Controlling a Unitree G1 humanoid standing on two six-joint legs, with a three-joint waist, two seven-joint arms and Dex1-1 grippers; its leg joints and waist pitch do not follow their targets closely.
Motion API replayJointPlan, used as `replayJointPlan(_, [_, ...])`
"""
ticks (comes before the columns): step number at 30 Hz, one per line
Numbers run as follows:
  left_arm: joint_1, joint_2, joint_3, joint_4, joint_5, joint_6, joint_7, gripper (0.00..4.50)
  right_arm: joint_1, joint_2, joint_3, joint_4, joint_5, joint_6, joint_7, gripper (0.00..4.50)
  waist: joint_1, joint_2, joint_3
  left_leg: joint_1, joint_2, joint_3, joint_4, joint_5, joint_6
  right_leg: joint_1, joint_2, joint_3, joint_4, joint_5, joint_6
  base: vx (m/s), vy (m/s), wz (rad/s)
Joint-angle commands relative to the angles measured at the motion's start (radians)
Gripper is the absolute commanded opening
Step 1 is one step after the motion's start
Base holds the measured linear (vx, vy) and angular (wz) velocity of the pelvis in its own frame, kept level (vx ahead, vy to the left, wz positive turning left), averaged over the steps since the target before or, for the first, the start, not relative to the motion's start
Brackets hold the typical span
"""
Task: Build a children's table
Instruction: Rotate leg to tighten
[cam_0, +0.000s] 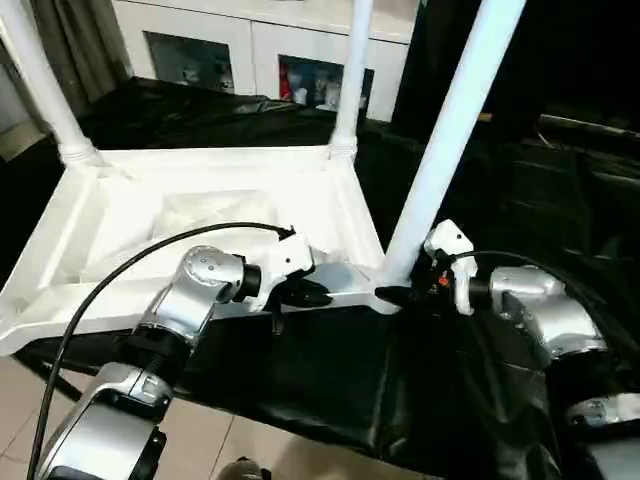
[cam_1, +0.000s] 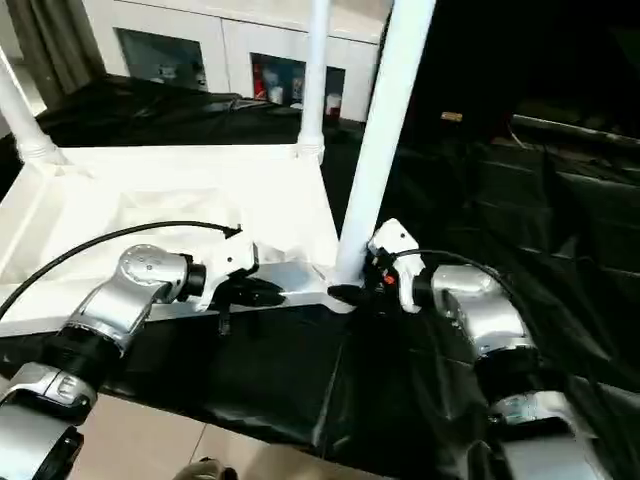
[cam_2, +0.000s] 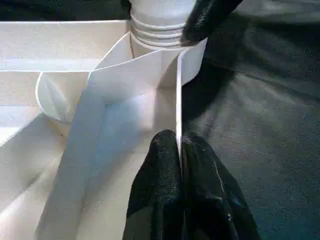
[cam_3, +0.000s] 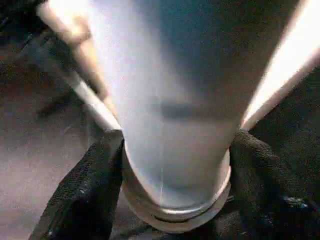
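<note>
Between your two pincers, the children's table (cam_0: 200, 215) is lying upside down on the black-draped worktop (cam_0: 330, 385), ribbed underside facing up. Your left pincer (cam_0: 300, 292) is closing tight on the thin near rim of the top; in the left wrist view both black fingers (cam_2: 165, 195) are pressing flat against that white edge from either side. Just beyond this pincer, along the rim, the near corner socket is carrying a leg (cam_0: 450, 130), which is standing up and leaning slightly.

Your right pincer (cam_0: 392, 294) is sitting at the base of that leg, with one finger (cam_3: 87, 195) on each side of the ringed collar where the leg is meeting the socket. Both fingers are lying against the leg, so you are reading a grip around its base.

Farther from both pincers, two more legs, one (cam_0: 45, 85) at the far left corner and one (cam_0: 350, 75) at the far right, are standing in their sockets. Behind them a white cabinet (cam_0: 250, 45) with glass doors is showing.
</note>
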Motion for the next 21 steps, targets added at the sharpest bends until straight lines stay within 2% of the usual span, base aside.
replayJointPlan(1, [-0.026,-0.069,0.011,0.043,0.000,-0.006,0.122,0.00,-0.019,0.041,-0.059,0.115,0.009,0.029,-0.226,2.70,-0.009,-0.013,-0.069,0.013,0.064,-0.040,-0.077,-0.238,-0.011,0.048,-0.091,0.056,-0.085,-0.353,-0.188,0.000,0.000,0.00])
replayJointPlan(2, [-0.039,-0.087,0.015,0.065,0.008,0.005,0.169,0.00,-0.026,0.065,-0.078,0.140,0.008,0.026,-0.316,2.70,-0.011,-0.012,-0.069,0.015,0.066,-0.040,-0.078,-0.245,-0.016,0.048,-0.091,0.057,-0.088,-0.365,-0.180,0.000,0.000,0.00])
replayJointPlan(3, [-0.053,-0.108,0.019,0.086,0.016,0.015,0.218,0.00,-0.034,0.091,-0.102,0.162,0.013,0.023,-0.402,2.70,-0.017,-0.009,-0.064,0.024,0.067,-0.038,-0.079,-0.278,-0.020,0.037,-0.089,0.061,-0.094,-0.377,-0.175,0.000,0.000,0.00])
replayJointPlan(4, [-0.053,-0.108,0.019,0.087,0.016,0.015,0.218,0.00,-0.034,0.092,-0.103,0.163,0.013,0.023,-0.404,2.70,-0.018,-0.009,-0.062,0.023,0.065,-0.038,-0.081,-0.288,-0.020,0.038,-0.090,0.061,-0.098,-0.394,-0.170,0.000,0.000,0.00])
replayJointPlan(5, [-0.066,-0.130,0.024,0.105,0.021,0.028,0.267,0.00,-0.042,0.116,-0.123,0.179,0.018,0.012,-0.479,2.70,-0.015,-0.008,-0.067,0.024,0.065,-0.039,-0.079,-0.288,-0.020,0.042,-0.093,0.061,-0.098,-0.400,-0.161,0.000,0.000,0.00])
replayJointPlan(7, [-0.102,-0.200,0.025,0.146,0.033,0.065,0.372,0.00,-0.065,0.188,-0.149,0.201,0.013,-0.034,-0.658,2.70,-0.017,-0.005,-0.067,0.028,0.065,-0.039,-0.082,-0.288,-0.030,0.035,-0.089,0.062,-0.098,-0.384,-0.160,0.000,0.000,0.00])
replayJointPlan(10, [-0.115,-0.224,0.018,0.165,0.042,0.066,0.398,0.00,-0.080,0.216,-0.152,0.210,-0.004,-0.056,-0.700,2.70,-0.015,-0.007,-0.068,0.028,0.064,-0.037,-0.082,-0.287,-0.028,0.036,-0.089,0.062,-0.098,-0.364,-0.163,0.000,0.000,0.00])
replayJointPlan(13, [-0.131,-0.238,0.007,0.195,0.061,0.046,0.408,0.00,-0.102,0.229,-0.121,0.229,-0.047,-0.100,-0.692,2.70,-0.010,-0.006,-0.070,0.022,0.063,-0.035,-0.081,-0.263,-0.008,0.041,-0.087,0.063,-0.091,-0.294,-0.168,0.000,0.000,0.00])
replayJointPlan(16, [-0.130,-0.228,0.002,0.200,0.063,0.032,0.385,0.00,-0.102,0.231,-0.111,0.213,-0.032,-0.144,-0.623,2.70,-0.010,-0.009,-0.071,0.018,0.063,-0.034,-0.080,-0.250,0.006,0.046,-0.088,0.063,-0.088,-0.269,-0.173,0.000,0.000,0.00])
replayJointPlan(17, [-0.126,-0.222,-0.001,0.199,0.063,0.023,0.373,0.00,-0.100,0.230,-0.111,0.201,-0.027,-0.158,-0.607,3.40,-0.010,-0.009,-0.071,0.017,0.063,-0.034,-0.080,-0.248,0.009,0.046,-0.089,0.063,-0.088,-0.268,-0.173,0.000,0.000,0.00])
replayJointPlan(21, [-0.121,-0.202,-0.001,0.196,0.054,0.020,0.351,0.00,-0.098,0.209,-0.096,0.180,-0.033,-0.182,-0.570,3.52,-0.009,-0.012,-0.071,0.012,0.063,-0.034,-0.079,-0.228,0.024,0.049,-0.088,0.062,-0.085,-0.254,-0.177,0.000,0.000,0.00])
